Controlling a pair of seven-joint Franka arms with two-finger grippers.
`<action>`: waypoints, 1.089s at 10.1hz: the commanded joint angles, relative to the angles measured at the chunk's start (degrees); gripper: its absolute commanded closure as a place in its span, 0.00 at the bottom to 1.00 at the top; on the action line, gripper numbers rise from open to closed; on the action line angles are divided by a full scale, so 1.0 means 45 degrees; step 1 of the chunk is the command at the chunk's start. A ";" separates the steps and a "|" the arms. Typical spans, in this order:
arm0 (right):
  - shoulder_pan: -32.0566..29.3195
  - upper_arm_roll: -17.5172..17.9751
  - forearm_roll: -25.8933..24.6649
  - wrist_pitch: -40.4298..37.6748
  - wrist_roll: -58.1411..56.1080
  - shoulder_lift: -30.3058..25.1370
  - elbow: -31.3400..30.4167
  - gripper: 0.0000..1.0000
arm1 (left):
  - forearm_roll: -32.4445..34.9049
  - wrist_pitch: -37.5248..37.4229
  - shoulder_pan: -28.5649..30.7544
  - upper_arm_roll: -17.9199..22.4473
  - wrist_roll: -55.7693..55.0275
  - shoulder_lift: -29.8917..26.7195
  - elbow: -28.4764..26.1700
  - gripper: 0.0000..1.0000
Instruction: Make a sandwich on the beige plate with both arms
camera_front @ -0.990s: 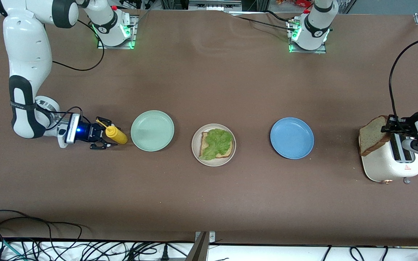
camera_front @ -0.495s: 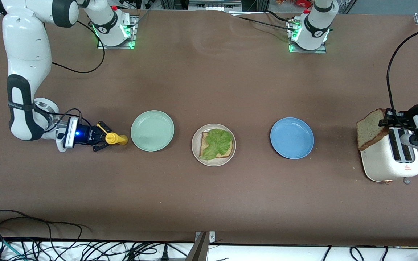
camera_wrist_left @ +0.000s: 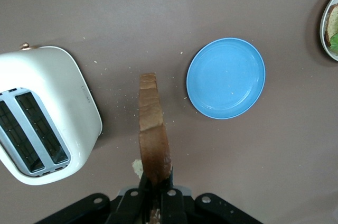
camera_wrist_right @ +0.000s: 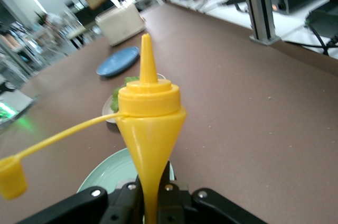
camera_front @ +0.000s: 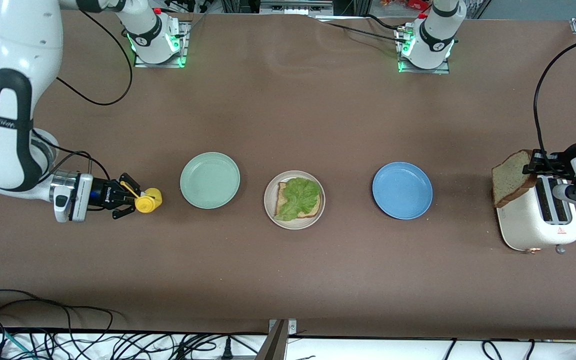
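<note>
We saw the right gripper (camera_front: pixel 129 196) clamped on a yellow squeeze bottle (camera_front: pixel 148 200) beside the mint-green plate (camera_front: pixel 210 180) toward the right arm's end of the table, its cap (camera_wrist_right: pixel 11 176) dangling on its strap. The left gripper (camera_front: pixel 535 167) pinched a bread slice (camera_front: pixel 510 183) above the table just beside the white toaster (camera_front: pixel 538 224). The beige plate (camera_front: pixel 294 222), between the mint-green and blue plate (camera_front: pixel 402 190), held a bread slice (camera_front: pixel 283 196) under lettuce (camera_front: pixel 300 195).

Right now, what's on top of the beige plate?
On the beige plate lies one bread slice with a ruffled lettuce leaf covering most of it. Whatever is under the leaf is hidden. No top slice is on it.
</note>
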 commanded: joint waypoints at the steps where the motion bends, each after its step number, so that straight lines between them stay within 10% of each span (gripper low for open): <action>1: 0.3098 -0.1992 -0.1226 0.1562 0.2443 -0.0235 0.0268 1.00 | -0.0303 -0.0245 -0.0006 0.0079 -0.0123 -0.0168 0.0091 1.00; 5: 0.6718 -0.2665 -0.5301 0.4999 0.6950 -0.0138 0.0658 1.00 | -0.0303 -0.0245 -0.0006 0.0119 -0.0123 -0.0168 0.0091 1.00; 11: 0.9654 -0.2433 -1.3785 0.5398 1.3035 0.0937 0.2612 1.00 | -0.0303 -0.0245 -0.0006 0.0138 -0.0103 -0.0148 0.0091 1.00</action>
